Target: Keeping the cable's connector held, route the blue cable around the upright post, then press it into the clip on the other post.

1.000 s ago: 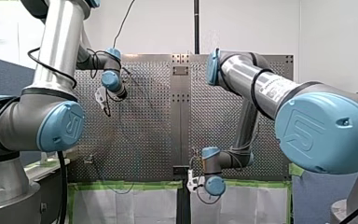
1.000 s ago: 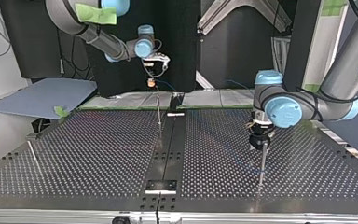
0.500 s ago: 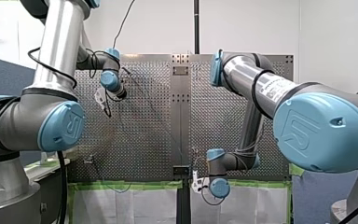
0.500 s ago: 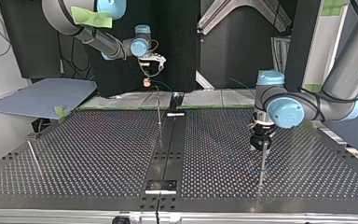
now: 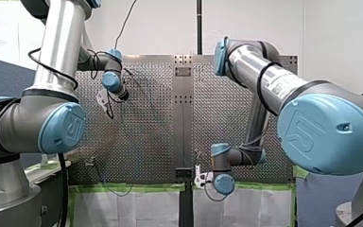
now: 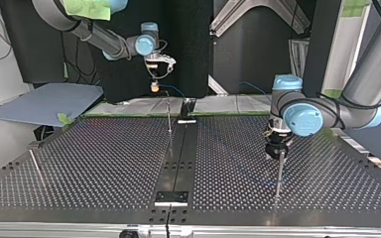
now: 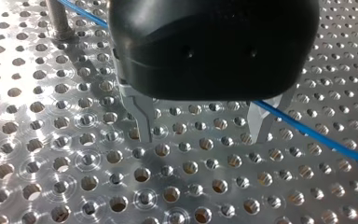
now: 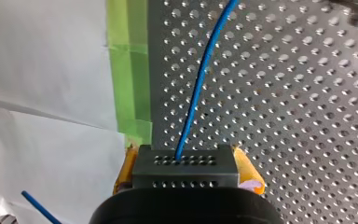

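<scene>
In the right wrist view my right gripper [image 8: 186,179] is shut on the black connector [image 8: 185,167], with a yellow pad on either side. The blue cable [image 8: 200,79] leaves the connector and runs out over the perforated plate. In the top view that gripper [image 6: 155,85] hangs beyond the table's far edge, near the thin centre post [image 6: 169,116]. My left gripper [image 7: 200,137] stands open just above the plate, metal fingers [image 7: 142,121] apart. The blue cable [image 7: 317,135] crosses beneath it, from a post [image 7: 58,21] past one finger. In the top view my left gripper [image 6: 277,152] sits right behind another upright post [image 6: 279,171].
Green tape [image 8: 126,70] edges the plate beside white sheeting. A third thin post [image 6: 36,166] leans at the top view's left. A dark centre strip with small black blocks [image 6: 171,197] runs down the table. A grey board [image 6: 44,101] lies off the far left corner.
My right gripper, still holding the connector, has drifted toward the top view's left and slightly up. My left arm has stayed put.
</scene>
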Robot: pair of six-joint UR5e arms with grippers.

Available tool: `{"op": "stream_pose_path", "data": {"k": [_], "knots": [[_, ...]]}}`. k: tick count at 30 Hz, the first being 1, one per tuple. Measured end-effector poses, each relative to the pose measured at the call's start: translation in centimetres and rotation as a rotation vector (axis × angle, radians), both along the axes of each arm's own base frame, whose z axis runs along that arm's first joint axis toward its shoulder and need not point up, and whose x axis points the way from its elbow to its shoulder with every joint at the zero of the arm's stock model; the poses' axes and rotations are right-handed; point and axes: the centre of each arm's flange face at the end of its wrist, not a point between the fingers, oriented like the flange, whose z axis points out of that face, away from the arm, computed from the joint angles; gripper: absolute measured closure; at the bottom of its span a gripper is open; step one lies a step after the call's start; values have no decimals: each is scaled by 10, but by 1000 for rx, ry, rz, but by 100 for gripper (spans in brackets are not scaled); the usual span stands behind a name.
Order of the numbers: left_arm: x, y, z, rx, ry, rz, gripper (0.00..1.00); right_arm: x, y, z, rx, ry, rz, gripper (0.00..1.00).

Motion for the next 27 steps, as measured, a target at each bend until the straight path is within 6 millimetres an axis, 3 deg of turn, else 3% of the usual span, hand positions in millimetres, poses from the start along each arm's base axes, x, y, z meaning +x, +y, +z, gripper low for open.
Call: {"op": "stream_pose_path", "data": {"k": [15,27], "knots": [[-2,-9,0,1,1,-15,0,9,-14,68,-68,-75,17,100],[-3,-11,0,-17,1,-16,0,6,-12,49,-60,-89,29,100]]}}
